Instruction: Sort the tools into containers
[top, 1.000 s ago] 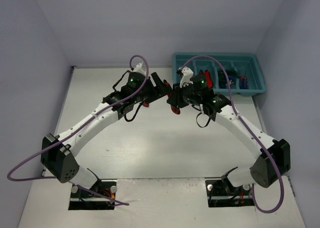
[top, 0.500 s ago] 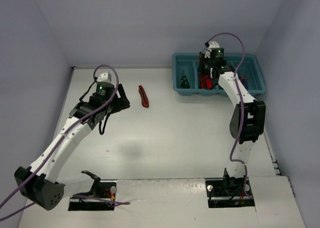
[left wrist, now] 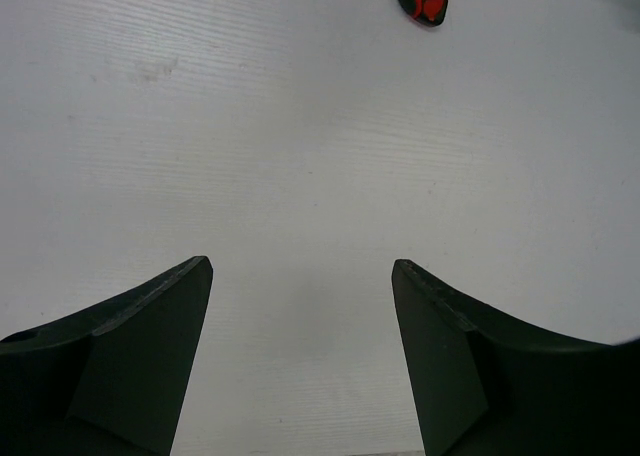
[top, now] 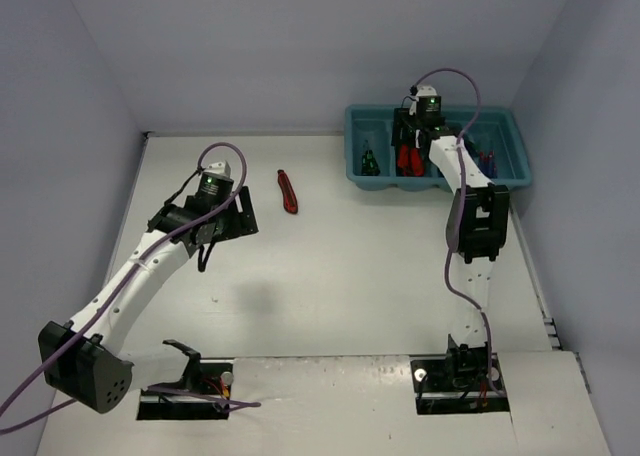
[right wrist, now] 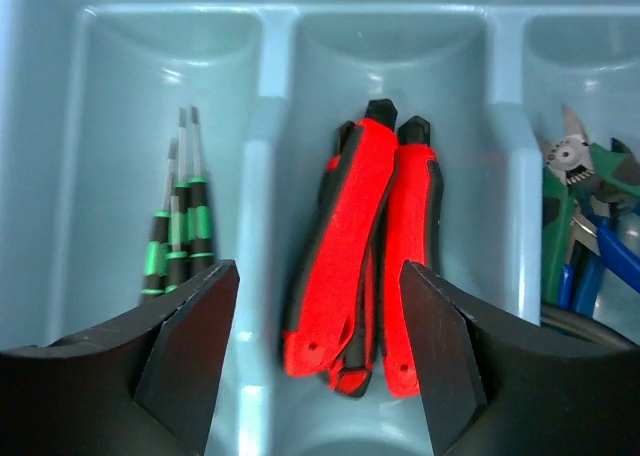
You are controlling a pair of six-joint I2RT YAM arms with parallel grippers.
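One utility knife [top: 288, 192] lies on the table [top: 330, 276], beyond the open, empty left gripper [left wrist: 300, 266]: best straddled across its handle. Right gripper [right wrist: 318, 266] hangs open above the tray's [top: 352, 161] binned knives [right wrist: 360, 256].

Tray [right wrist: 270, 96]: teal.
Utility knives [right wrist: 350, 246] in tray: red, black trim.
Screwdrivers [right wrist: 175, 246]: handles banded green and black.
Pliers [right wrist: 590, 246]: green and blue handles.
Lone knife [top: 288, 192] on table: red-black.
Table [top: 330, 276]: white.
Cables [top: 240, 406]: purple.
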